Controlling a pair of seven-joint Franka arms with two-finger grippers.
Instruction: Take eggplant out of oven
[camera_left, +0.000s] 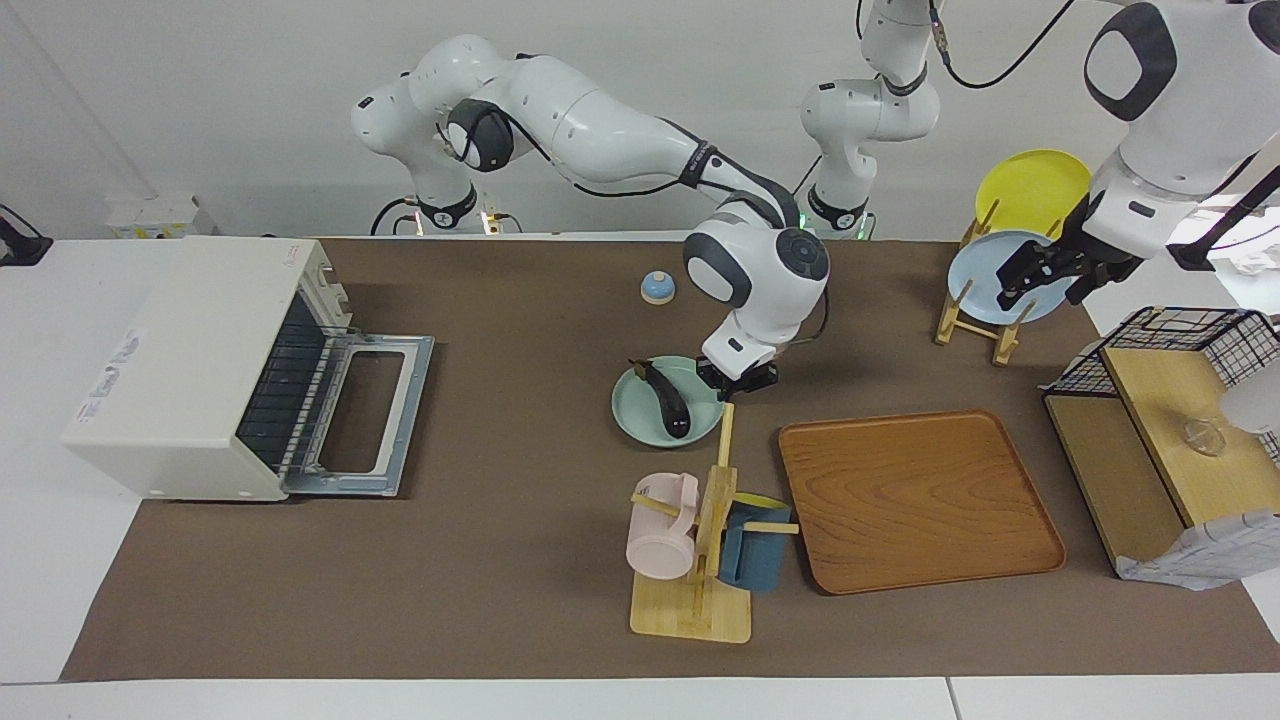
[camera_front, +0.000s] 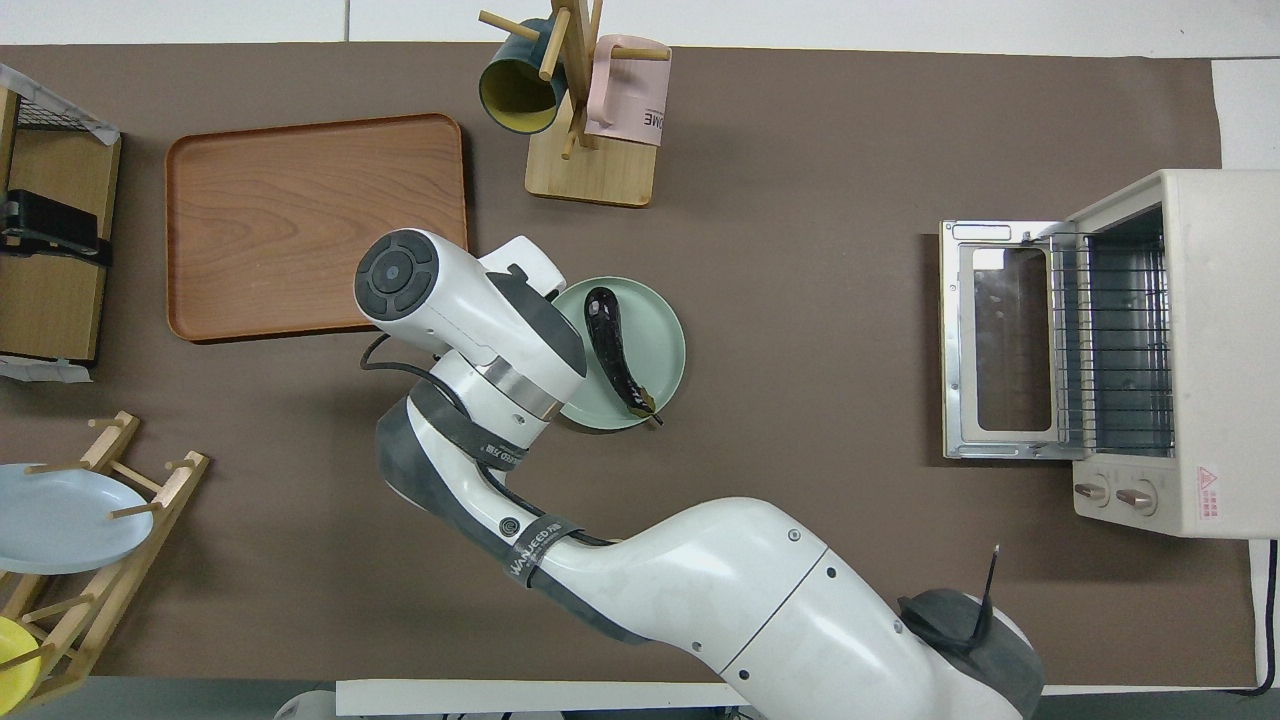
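The dark purple eggplant (camera_left: 668, 398) lies on a pale green plate (camera_left: 638, 425) in the middle of the table; both also show in the overhead view, the eggplant (camera_front: 615, 345) on the plate (camera_front: 662, 335). The off-white oven (camera_left: 200, 350) stands at the right arm's end of the table with its door (camera_left: 375, 415) dropped open and its wire rack (camera_front: 1110, 340) bare. My right gripper (camera_left: 738, 383) is nearly shut and empty, low beside the plate's edge. My left gripper (camera_left: 1045, 275) waits open, raised by the shelf.
A wooden tray (camera_left: 915, 500) lies beside the plate. A mug tree (camera_left: 700, 560) with a pink and a blue mug stands farther from the robots than the plate. A dish rack (camera_left: 975, 320) holds a blue and a yellow plate. A shelf with a wire basket (camera_left: 1190, 350) stands at the left arm's end. A small blue bell (camera_left: 657, 288) sits near the robots.
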